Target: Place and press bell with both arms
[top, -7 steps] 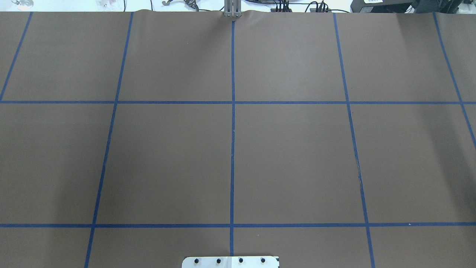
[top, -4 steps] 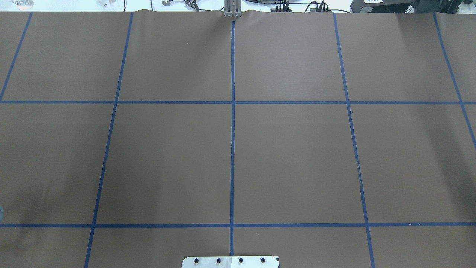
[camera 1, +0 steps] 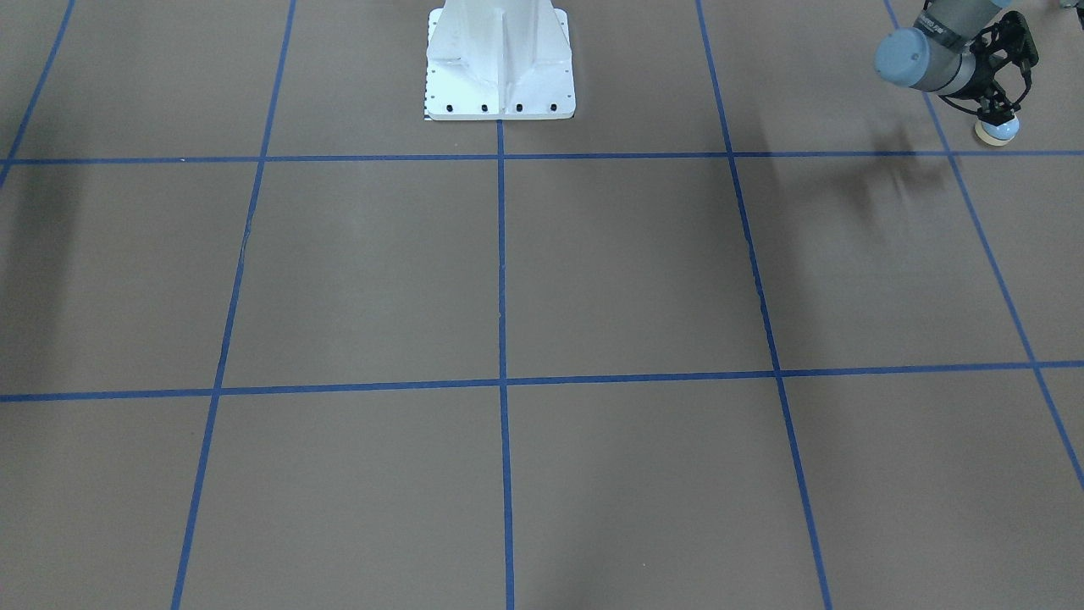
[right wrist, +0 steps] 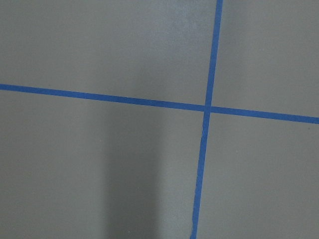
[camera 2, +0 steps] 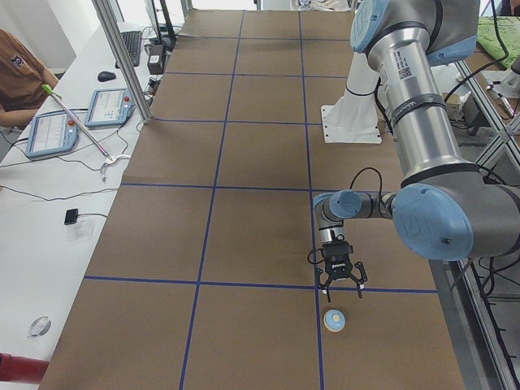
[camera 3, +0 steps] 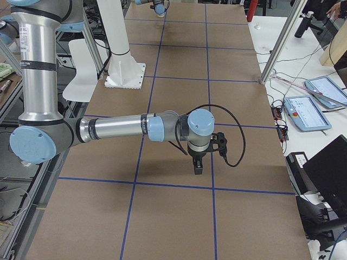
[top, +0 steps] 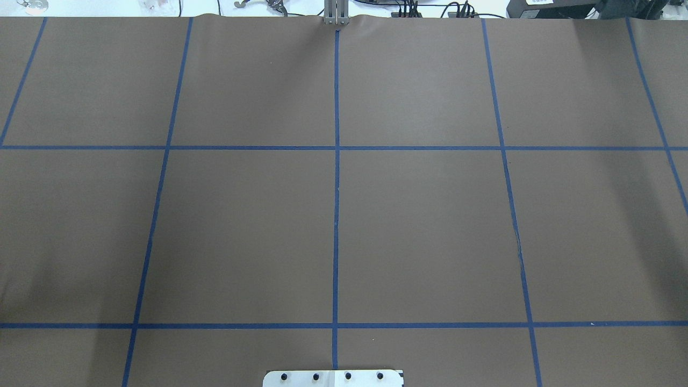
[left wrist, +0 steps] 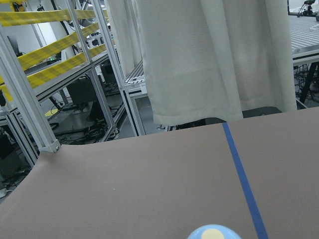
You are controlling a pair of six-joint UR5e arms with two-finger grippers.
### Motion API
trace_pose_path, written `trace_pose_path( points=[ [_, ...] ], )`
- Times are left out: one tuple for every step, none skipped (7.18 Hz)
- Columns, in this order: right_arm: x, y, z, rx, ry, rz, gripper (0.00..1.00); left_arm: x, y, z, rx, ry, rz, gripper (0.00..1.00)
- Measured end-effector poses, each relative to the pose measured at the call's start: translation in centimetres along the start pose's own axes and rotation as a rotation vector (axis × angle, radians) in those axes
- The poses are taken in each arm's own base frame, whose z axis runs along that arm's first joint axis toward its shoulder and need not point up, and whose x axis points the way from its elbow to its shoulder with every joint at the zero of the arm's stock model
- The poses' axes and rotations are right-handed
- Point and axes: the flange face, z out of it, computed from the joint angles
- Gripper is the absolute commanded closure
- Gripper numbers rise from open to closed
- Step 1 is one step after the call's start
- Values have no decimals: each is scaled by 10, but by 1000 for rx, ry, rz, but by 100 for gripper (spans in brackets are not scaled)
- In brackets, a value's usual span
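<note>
The bell stands upright on the brown table near its left end; it has a light blue dome and a cream button. It also shows in the front-facing view and at the bottom edge of the left wrist view. My left gripper hangs just above the bell, fingers spread open, holding nothing; the front-facing view shows it too. My right gripper points down over the table near its right end, seen only in the exterior right view, so I cannot tell whether it is open or shut. The overhead view shows neither gripper nor the bell.
The white pedestal base stands at the robot's edge of the table. Blue tape lines divide the brown cover into squares. Beyond the far edge are a white desk with tablets and aluminium posts.
A small light blue patch showed at the overhead view's left edge 0.6 s ago and is gone now. Nothing else has changed in that view.
</note>
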Motion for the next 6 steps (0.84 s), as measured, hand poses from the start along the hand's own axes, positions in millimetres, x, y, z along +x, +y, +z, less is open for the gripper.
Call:
trace_pose_path(
  points=[
    [-1, -2, -1, 2, 1, -2, 0, 1, 1, 5, 10, 0, -14, 0],
    [-1, -2, -1, 2, 2, -3, 0, 3, 1, 10, 23, 9, -29, 0],
    [-1, -2, -1, 3, 2, -3, 0, 6, 2, 12, 32, 23, -45, 0],
    [-1, -2, -1, 3, 3, -3, 0, 8, 4, 13, 39, 35, -60, 0],
    [-1, -2, -1, 2, 3, -3, 0, 11, 9, 16, 46, 45, -65, 0],
    [-1, -2, -1, 2, 3, -2, 0, 16, 19, 21, 52, 49, -65, 0]
  ],
)
